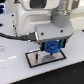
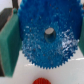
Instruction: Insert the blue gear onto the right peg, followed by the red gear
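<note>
The claw point(image 1: 51, 46) is hanging low over the grey black-framed plate point(image 1: 36, 59), its fingers closed in on the blue gear point(image 1: 51, 48) — gripping it by the rim, one finger on either side. In the exterior view the gear is sitting between the fingertips, its toothed edge showing below the dark claw body, and it is hovering at or just above the plate's surface; whether it is touching the plate cannot be told from that angle.

In the wrist view the blue gear point(image 2: 48, 37) is filling most of the picture, with the teal finger pads point(image 2: 10, 45) pressing against its edges. A short dark pin, the right peg point(image 2: 49, 31), is showing right in the gear's centre hole — so the gear is lining up with the peg, though how far down the peg it is sitting is not clear.

The red gear point(image 2: 39, 81) is lying on the white table point(image 1: 15, 70), beyond the blue gear's rim as the wrist camera sees it, well apart from the claw's fingers and not touched by anything. Only its upper part is visible at the picture's edge. In the exterior view the red gear is not visible.

The arm's white body point(image 1: 35, 17) is looming above the claw.
</note>
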Motion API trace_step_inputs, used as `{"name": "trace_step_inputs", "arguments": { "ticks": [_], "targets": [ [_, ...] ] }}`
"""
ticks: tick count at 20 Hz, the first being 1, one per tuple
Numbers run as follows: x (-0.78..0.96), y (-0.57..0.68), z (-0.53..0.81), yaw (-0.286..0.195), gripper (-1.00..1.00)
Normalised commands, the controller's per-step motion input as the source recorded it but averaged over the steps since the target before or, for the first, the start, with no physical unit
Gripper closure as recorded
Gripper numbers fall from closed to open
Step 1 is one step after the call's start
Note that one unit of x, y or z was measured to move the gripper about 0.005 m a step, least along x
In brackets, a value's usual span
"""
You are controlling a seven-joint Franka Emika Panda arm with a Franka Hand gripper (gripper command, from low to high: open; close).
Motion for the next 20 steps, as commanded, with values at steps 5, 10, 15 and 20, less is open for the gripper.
{"name": "trace_step_inputs", "arguments": {
  "ticks": [5,10,15,20],
  "targets": [
    [0.25,0.01,0.15,0.000,1.00],
    [0.19,-0.07,-0.04,0.000,1.00],
    [0.12,-0.10,-0.12,0.000,1.00],
    [0.04,-0.02,0.01,0.000,1.00]
  ]
}}
